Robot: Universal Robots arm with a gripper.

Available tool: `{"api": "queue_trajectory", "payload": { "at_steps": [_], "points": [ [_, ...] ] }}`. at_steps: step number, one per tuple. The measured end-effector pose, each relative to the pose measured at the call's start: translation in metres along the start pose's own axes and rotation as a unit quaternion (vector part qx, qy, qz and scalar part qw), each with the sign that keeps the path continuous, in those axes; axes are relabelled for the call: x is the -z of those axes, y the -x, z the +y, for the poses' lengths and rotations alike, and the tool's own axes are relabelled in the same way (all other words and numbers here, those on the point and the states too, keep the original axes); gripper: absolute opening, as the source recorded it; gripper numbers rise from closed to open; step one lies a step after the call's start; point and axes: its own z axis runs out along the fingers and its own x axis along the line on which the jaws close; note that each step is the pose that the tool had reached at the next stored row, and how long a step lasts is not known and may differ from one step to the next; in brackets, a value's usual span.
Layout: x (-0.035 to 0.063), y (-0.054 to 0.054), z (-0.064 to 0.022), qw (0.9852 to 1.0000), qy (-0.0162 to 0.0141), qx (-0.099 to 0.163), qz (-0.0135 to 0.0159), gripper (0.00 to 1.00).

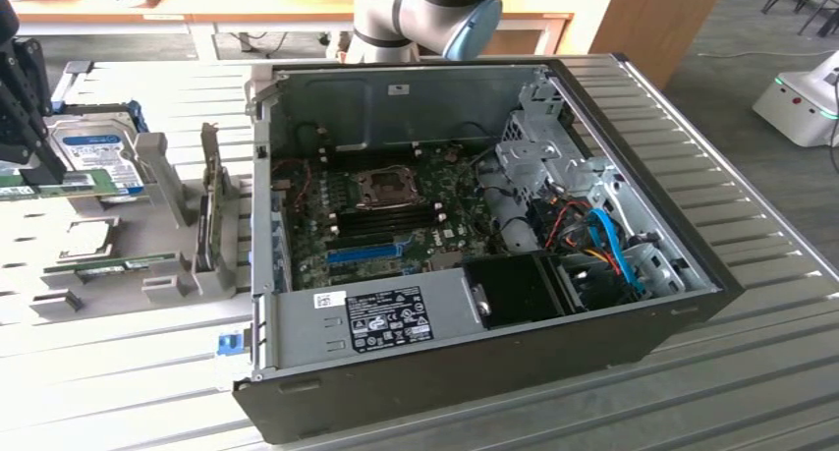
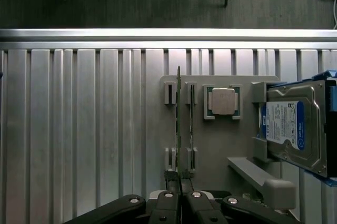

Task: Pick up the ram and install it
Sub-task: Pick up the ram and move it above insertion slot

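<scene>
At the exterior view's left edge, the gripper (image 1: 31, 174) hangs over a grey tray (image 1: 147, 201) of parts. Its narrow jaws are clamped on the ram (image 1: 55, 188), a thin green stick that lies level under the fingers and appears to sit a little clear of the tray. In the wrist view the fingers (image 2: 169, 199) pinch the middle of the stick, which is seen edge-on and runs straight away from them. Gripping the flat faces near the middle likely keeps the contact edge free and the board stiff for pressing into a slot. Just beside it, a hard drive (image 1: 94, 156) with a blue label leans in its own cradle, propped so that it can be taken from above. Below that, a processor chip (image 1: 82, 237) lies flat in a recess. A second stick (image 1: 116, 266) stands on edge between small posts, and these apparently hold each stick upright for the jaws to close over it. Further right, well apart from the gripper, a computer case (image 1: 393, 392) lies on its side on the slatted table (image 1: 748, 372). Its side panel is off, so the motherboard (image 1: 433, 240) faces up. The dark memory slots (image 1: 388, 218) near the middle of the board are reachable from overhead, and I cannot tell whether any is filled. Behind the case stands the arm (image 1: 422, 14), and only its grey and blue joint is in frame. The tool end points straight down at the tray, so the wrist seems squared to the table, with the fingers in line with the stick's length.
</scene>
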Motion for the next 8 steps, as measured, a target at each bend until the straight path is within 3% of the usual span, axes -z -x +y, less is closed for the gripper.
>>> {"api": "queue_trajectory", "payload": {
  "at_steps": [8],
  "points": [
    [0.0,0.0,-0.0001,1.0,0.0,0.002,0.0001,0.12]
  ]
}}
